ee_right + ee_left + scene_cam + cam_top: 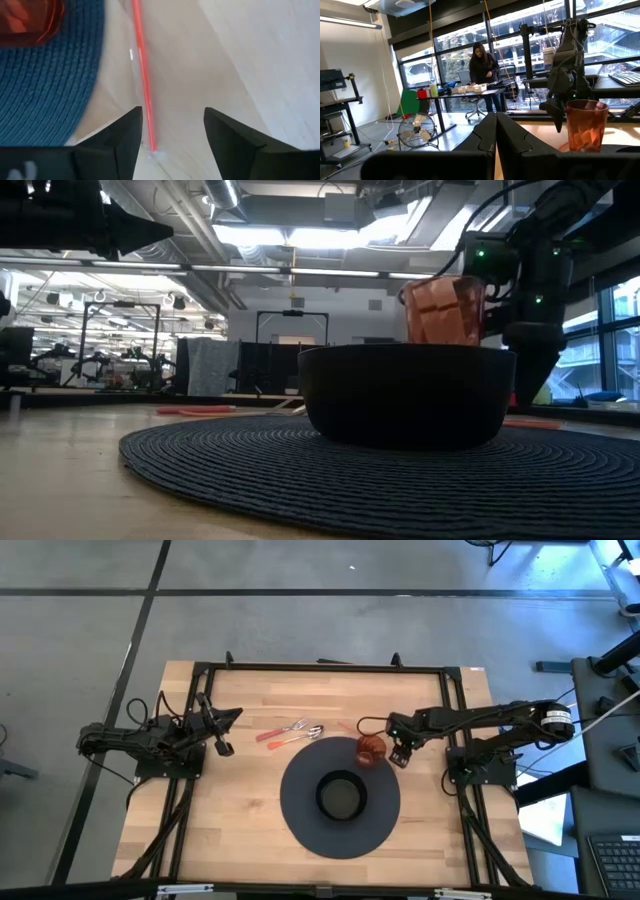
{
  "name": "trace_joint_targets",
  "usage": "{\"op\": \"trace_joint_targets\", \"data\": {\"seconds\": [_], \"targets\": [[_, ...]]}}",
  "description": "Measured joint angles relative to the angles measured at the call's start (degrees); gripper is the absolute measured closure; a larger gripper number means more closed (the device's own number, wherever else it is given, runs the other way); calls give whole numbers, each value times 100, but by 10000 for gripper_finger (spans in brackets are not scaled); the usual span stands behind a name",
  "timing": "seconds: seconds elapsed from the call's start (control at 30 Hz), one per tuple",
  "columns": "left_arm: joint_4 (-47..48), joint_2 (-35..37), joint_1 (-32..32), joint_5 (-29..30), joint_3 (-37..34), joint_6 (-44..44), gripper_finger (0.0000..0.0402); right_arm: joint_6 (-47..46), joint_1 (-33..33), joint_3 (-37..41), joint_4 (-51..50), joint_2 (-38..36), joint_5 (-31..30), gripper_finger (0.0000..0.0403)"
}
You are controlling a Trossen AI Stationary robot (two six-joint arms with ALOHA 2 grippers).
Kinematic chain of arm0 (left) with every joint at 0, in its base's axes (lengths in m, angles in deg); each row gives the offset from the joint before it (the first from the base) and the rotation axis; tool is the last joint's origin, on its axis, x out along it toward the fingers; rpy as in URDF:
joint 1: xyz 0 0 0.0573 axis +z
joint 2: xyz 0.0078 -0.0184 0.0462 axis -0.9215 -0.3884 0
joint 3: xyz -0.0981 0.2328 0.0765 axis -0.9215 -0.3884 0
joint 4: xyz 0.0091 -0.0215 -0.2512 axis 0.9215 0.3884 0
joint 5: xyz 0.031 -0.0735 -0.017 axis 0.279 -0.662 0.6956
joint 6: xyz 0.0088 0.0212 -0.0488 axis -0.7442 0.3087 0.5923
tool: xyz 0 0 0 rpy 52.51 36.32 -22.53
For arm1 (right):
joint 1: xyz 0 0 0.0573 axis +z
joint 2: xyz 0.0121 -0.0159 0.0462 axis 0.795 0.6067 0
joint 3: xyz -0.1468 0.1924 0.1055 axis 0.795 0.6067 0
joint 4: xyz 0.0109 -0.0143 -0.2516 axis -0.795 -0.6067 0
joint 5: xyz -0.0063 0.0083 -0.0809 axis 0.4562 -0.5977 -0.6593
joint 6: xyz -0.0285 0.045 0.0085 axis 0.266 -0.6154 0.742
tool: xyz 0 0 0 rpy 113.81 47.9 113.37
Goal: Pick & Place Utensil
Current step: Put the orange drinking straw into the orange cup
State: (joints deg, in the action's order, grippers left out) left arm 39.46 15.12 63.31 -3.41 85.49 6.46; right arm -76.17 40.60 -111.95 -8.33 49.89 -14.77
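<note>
On the table, at centre: round dark woven placemat (pixel 300 820) carrying a black bowl (pixel 340 796), presumably the spot the utensils are bound for.
Cup: translucent orange tumbler (pixel 371 749), upright on the mat's far right edge, behind the bowl in the low view.
Utensils, group: orange-handled fork and spoon (pixel 290 732) lying on bare wood just beyond the mat, nearer the left arm; untouched.
Utensil, single: thin orange-red handle (pixel 142 75) on the wood beside the mat, just right of the tumbler.
Right gripper (pixel 399 756): pointed down, jaws apart and empty, straddling that handle's end; judged lined up for a pick.
Left gripper (pixel 222 746): parked at the left edge, fingers pressed together, holding nothing; waiting.
</note>
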Motion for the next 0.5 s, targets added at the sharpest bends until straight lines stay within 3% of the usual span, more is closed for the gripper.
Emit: {"op": "trace_joint_targets", "data": {"seconds": [0.5], "targets": [[0,-1,-1,0,0,0,398,185,-401,-4,1064,2,4,192]]}}
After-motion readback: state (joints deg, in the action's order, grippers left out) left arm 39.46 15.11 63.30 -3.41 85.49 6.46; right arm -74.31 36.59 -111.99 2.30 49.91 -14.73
